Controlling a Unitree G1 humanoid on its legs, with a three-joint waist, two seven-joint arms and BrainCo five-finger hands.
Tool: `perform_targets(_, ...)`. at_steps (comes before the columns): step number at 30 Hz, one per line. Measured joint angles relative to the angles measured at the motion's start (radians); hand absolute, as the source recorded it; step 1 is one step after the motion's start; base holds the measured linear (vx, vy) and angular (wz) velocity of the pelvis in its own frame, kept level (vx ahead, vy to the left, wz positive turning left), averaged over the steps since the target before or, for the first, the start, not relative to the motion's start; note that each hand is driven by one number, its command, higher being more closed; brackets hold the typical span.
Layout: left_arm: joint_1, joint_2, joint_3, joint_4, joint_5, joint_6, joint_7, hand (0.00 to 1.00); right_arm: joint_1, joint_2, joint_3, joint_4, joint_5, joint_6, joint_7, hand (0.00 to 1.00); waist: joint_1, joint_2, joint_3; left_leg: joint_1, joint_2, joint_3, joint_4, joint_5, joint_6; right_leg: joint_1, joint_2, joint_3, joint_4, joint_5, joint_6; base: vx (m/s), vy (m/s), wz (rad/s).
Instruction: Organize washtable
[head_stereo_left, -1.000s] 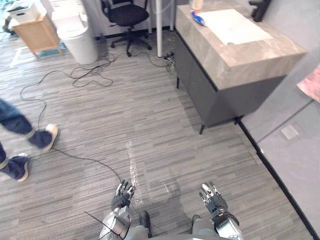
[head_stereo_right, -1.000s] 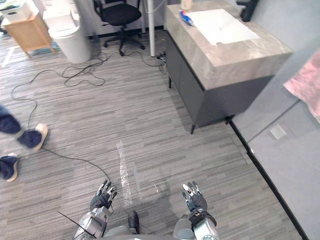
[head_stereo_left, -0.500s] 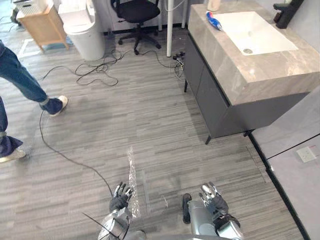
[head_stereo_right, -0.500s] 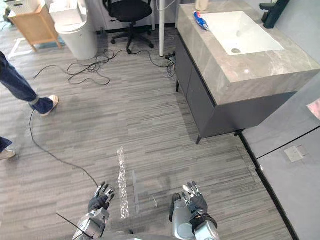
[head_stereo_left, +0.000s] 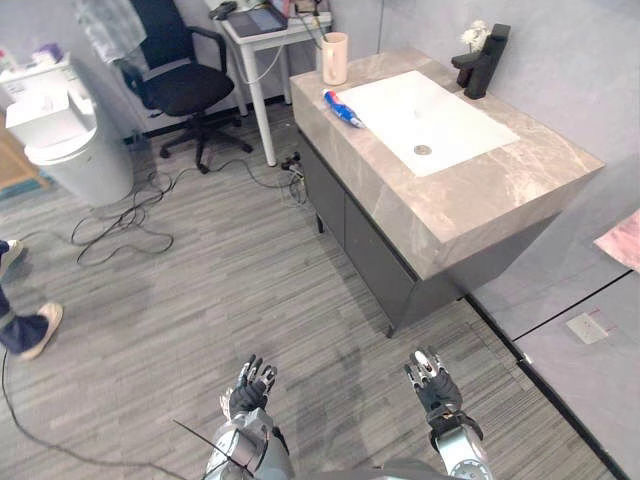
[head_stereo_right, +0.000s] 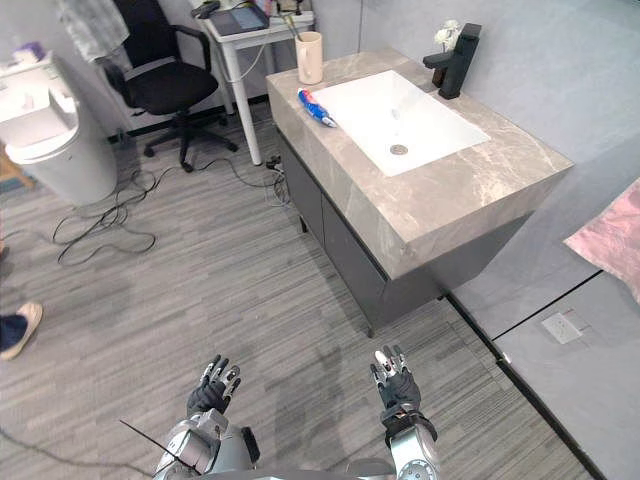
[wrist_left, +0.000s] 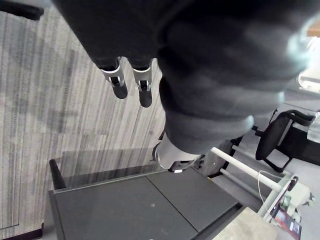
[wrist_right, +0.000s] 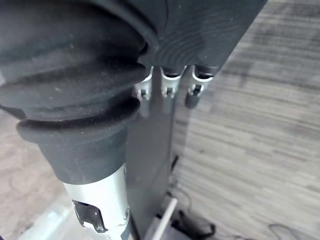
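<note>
The washtable has a marble top, a white sink and dark cabinet fronts; it stands ahead to my right. On its top are a beige cup at the far corner, a blue and red tube lying beside the sink, and a black faucet with a small white flower next to it. My left hand and right hand hang low over the floor, well short of the washtable. Both are open, fingers straight and holding nothing.
A black office chair, a white toilet and a small white desk stand at the back left. Cables loop on the floor. A person's shoe is at the left edge. A pink cloth hangs at the right.
The camera has turned, so the washtable now sits nearer the middle with its whole top in sight. The person has dropped to the left edge. Both hands stay low and open.
</note>
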Motion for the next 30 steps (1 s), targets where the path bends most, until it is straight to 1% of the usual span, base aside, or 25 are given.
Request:
perform_targets(1, -0.006, 0.007, 0.018, 0.003, 0.000, -0.001, 0.002, 0.00, -0.003, 0.009, 0.005, 0.022, -0.011, 0.009, 0.001, 0.00, -0.001, -0.017, -0.003, 0.003, -0.013, 0.000, 0.022, 0.000, 0.002, -0.006, -0.010, 0.009, 0.028, -0.010, 0.015, 0.45, 0.479, -0.68)
perform_targets(2, -0.020, 0.019, 0.040, -0.002, 0.002, -0.014, 0.006, 0.00, 0.011, 0.032, 0.010, 0.022, -0.030, 0.018, 0.006, 0.00, -0.007, -0.027, -0.007, -0.013, -0.020, -0.008, 0.083, -0.045, 0.017, -0.038, 0.004, 0.018, 0.085, -0.007, 0.011, 0.35, 0.311, -0.45)
perform_targets(3, -0.023, 0.024, 0.045, -0.019, 0.003, -0.026, 0.007, 0.00, 0.018, 0.036, 0.010, 0.023, -0.049, 0.018, 0.009, 0.00, -0.007, -0.048, -0.015, -0.033, -0.022, -0.030, 0.159, -0.078, 0.037, -0.047, 0.009, 0.014, 0.103, 0.006, 0.007, 0.40, 0.345, -0.52)
perform_targets(4, -0.027, 0.037, 0.057, -0.033, 0.006, -0.031, 0.007, 0.00, 0.018, 0.038, 0.005, 0.024, -0.066, 0.018, 0.009, 0.00, -0.009, -0.057, -0.019, -0.067, -0.020, -0.064, 0.270, -0.117, 0.045, -0.037, -0.004, 0.049, 0.097, 0.015, 0.004, 0.26, 0.231, -0.48)
perform_targets(5, -0.034, 0.040, 0.061, -0.035, 0.007, -0.031, 0.007, 0.00, 0.009, 0.038, 0.002, 0.027, -0.075, 0.018, 0.009, 0.00, -0.009, -0.065, -0.016, -0.082, -0.021, -0.075, 0.322, -0.124, 0.049, -0.032, -0.012, 0.067, 0.095, 0.021, -0.001, 0.29, 0.287, -0.72)
perform_targets(6, -0.053, 0.037, 0.074, -0.038, 0.008, -0.032, 0.006, 0.00, -0.022, 0.038, -0.001, 0.036, -0.088, 0.016, 0.010, 0.00, -0.006, -0.077, -0.002, -0.151, -0.024, -0.095, 0.452, -0.145, 0.048, -0.030, -0.024, 0.114, 0.098, 0.035, 0.016, 0.22, 0.265, -1.04)
perform_targets(7, -0.037, 0.023, 0.069, -0.045, 0.009, -0.033, 0.004, 0.00, -0.042, 0.015, -0.003, 0.047, -0.095, 0.010, 0.020, 0.00, 0.000, -0.041, -0.021, -0.121, -0.022, -0.127, 0.322, -0.169, 0.047, -0.061, -0.017, 0.150, 0.115, 0.049, 0.039, 0.17, 0.364, -1.35)
perform_targets(9, -0.025, 0.031, 0.063, -0.055, 0.010, -0.032, -0.009, 0.00, -0.067, -0.001, -0.006, 0.073, -0.113, 0.010, 0.032, 0.00, -0.006, -0.053, -0.036, -0.112, -0.038, -0.086, 0.340, -0.212, 0.033, -0.096, -0.043, 0.185, 0.165, 0.057, 0.034, 0.10, 0.314, -0.87)
perform_targets(11, -0.048, 0.042, 0.032, -0.056, 0.029, -0.032, -0.009, 0.00, -0.067, 0.001, -0.010, 0.072, -0.123, 0.011, 0.040, 0.00, -0.018, -0.059, -0.041, -0.079, -0.081, -0.025, 0.312, -0.230, 0.068, -0.203, -0.057, 0.228, 0.340, 0.152, 0.016, 0.19, 0.336, -0.38)
perform_targets(12, -0.051, 0.051, 0.012, -0.056, 0.044, -0.032, -0.009, 0.00, -0.059, 0.007, -0.023, 0.072, -0.124, 0.015, 0.040, 0.00, -0.024, -0.058, -0.041, -0.035, -0.100, 0.007, 0.264, -0.220, 0.091, -0.261, -0.058, 0.232, 0.438, 0.259, -0.019, 0.23, 0.381, -0.39)
perform_targets(13, -0.050, 0.061, -0.001, -0.056, 0.048, -0.032, -0.010, 0.00, -0.055, 0.019, -0.031, 0.072, -0.122, 0.014, 0.039, 0.00, -0.034, -0.052, -0.042, 0.027, -0.121, 0.033, 0.201, -0.209, 0.112, -0.301, -0.057, 0.228, 0.498, 0.413, -0.022, 0.20, 0.315, -0.36)
perform_targets(14, -0.050, 0.065, -0.009, -0.056, 0.049, -0.032, -0.010, 0.00, -0.050, 0.018, -0.031, 0.071, -0.122, 0.013, 0.039, 0.00, -0.036, -0.041, -0.041, 0.060, -0.124, 0.042, 0.166, -0.203, 0.125, -0.313, -0.051, 0.224, 0.511, 0.495, -0.031, 0.21, 0.313, -0.41)
perform_targets(15, -0.047, 0.073, -0.018, -0.064, 0.050, -0.032, -0.011, 0.00, -0.038, 0.021, -0.028, 0.066, -0.121, 0.013, 0.040, 0.00, -0.037, -0.011, -0.034, 0.122, -0.120, 0.064, 0.100, -0.190, 0.148, -0.343, -0.033, 0.198, 0.572, 0.521, -0.039, 0.16, 0.235, -0.31)
perform_targets(16, -0.046, 0.077, -0.018, -0.069, 0.051, -0.032, -0.011, 0.00, -0.033, 0.027, -0.015, 0.063, -0.121, 0.013, 0.043, 0.00, -0.040, -0.010, -0.033, 0.150, -0.121, 0.072, 0.073, -0.185, 0.156, -0.365, -0.026, 0.175, 0.614, 0.472, -0.037, 0.18, 0.258, -0.34)
perform_targets(18, -0.046, 0.106, -0.014, -0.075, 0.068, -0.035, -0.011, 0.00, -0.006, 0.052, 0.044, 0.046, -0.122, 0.015, 0.050, 0.00, -0.033, -0.020, -0.033, 0.257, -0.129, 0.115, -0.029, -0.171, 0.176, -0.446, 0.024, 0.025, 0.691, 0.269, -0.062, 0.13, 0.180, -0.38)
perform_targets(19, -0.039, 0.107, -0.015, -0.076, 0.069, -0.034, -0.011, 0.00, -0.004, 0.056, 0.054, 0.037, -0.122, 0.019, 0.052, 0.00, -0.033, -0.019, -0.033, 0.281, -0.129, 0.124, -0.050, -0.170, 0.178, -0.459, 0.039, -0.006, 0.689, 0.230, -0.060, 0.13, 0.108, -0.43)
perform_targets(20, -0.023, 0.102, -0.017, -0.082, 0.078, -0.030, -0.015, 0.00, 0.011, 0.061, 0.072, -0.001, -0.122, 0.028, 0.055, 0.00, -0.038, -0.017, -0.032, 0.321, -0.129, 0.142, -0.081, -0.170, 0.178, -0.483, 0.072, -0.102, 0.654, 0.164, -0.050, 0.14, 0.067, -0.39)
perform_targets(21, -0.009, 0.090, -0.019, -0.089, 0.084, -0.028, -0.026, 0.00, 0.022, 0.059, 0.082, -0.028, -0.122, 0.031, 0.063, 0.00, -0.039, -0.020, -0.034, 0.338, -0.130, 0.161, -0.103, -0.170, 0.178, -0.480, 0.104, -0.196, 0.546, 0.137, -0.044, 0.15, 0.043, -0.30)
perform_targets(22, -0.004, 0.077, -0.018, -0.097, 0.087, -0.026, -0.031, 0.00, 0.023, 0.059, 0.083, -0.035, -0.119, 0.030, 0.069, 0.00, -0.038, -0.033, -0.040, 0.343, -0.143, 0.167, -0.114, -0.171, 0.177, -0.457, 0.128, -0.261, 0.366, 0.159, -0.064, 0.13, 0.012, -0.11)
perform_targets(23, -0.004, 0.077, -0.017, -0.096, 0.087, -0.026, -0.031, 0.00, 0.023, 0.058, 0.079, -0.035, -0.118, 0.029, 0.069, 0.00, -0.038, -0.046, -0.043, 0.345, -0.161, 0.165, -0.117, -0.171, 0.177, -0.441, 0.125, -0.278, 0.282, 0.201, -0.097, 0.16, -0.021, 0.11)
perform_targets(24, -0.010, 0.065, -0.019, -0.089, 0.087, -0.025, -0.033, 0.00, 0.025, 0.053, 0.069, -0.027, -0.113, 0.030, 0.069, 0.00, -0.035, -0.080, -0.045, 0.362, -0.207, 0.160, -0.128, -0.171, 0.177, -0.412, 0.104, -0.276, 0.174, 0.244, -0.112, 0.17, -0.023, 0.05)
perform_targets(25, -0.018, 0.040, -0.019, -0.069, 0.087, -0.023, -0.032, 0.00, 0.012, 0.047, 0.067, -0.013, -0.112, 0.032, 0.067, 0.00, -0.032, -0.073, -0.043, 0.368, -0.201, 0.160, -0.131, -0.173, 0.173, -0.405, 0.110, -0.282, 0.160, 0.256, -0.105, 0.18, 0.002, 0.08)
perform_targets(26, -0.009, 0.010, -0.025, -0.066, 0.088, -0.022, -0.033, 0.00, 0.008, 0.028, 0.060, -0.023, -0.109, 0.030, 0.062, 0.00, -0.032, -0.041, -0.043, 0.358, -0.188, 0.153, -0.128, -0.168, 0.165, -0.378, 0.124, -0.282, 0.098, 0.280, -0.098, 0.14, 0.026, -0.07)
perform_targets(27, -0.001, -0.008, -0.033, -0.061, 0.087, -0.022, -0.033, 0.00, 0.006, 0.012, 0.058, -0.027, -0.107, 0.028, 0.061, 0.00, -0.031, -0.020, -0.043, 0.361, -0.178, 0.155, -0.141, -0.171, 0.160, -0.364, 0.137, -0.281, 0.057, 0.300, -0.101, 0.11, 0.023, -0.02)
perform_targets(30, 0.014, -0.010, -0.047, -0.053, 0.086, -0.020, -0.031, 0.00, -0.004, 0.010, 0.060, -0.027, -0.104, 0.028, 0.060, 0.00, -0.030, -0.011, -0.045, 0.367, -0.165, 0.156, -0.170, -0.168, 0.154, -0.346, 0.159, -0.281, 0.001, 0.324, -0.106, 0.08, -0.033, -0.05)
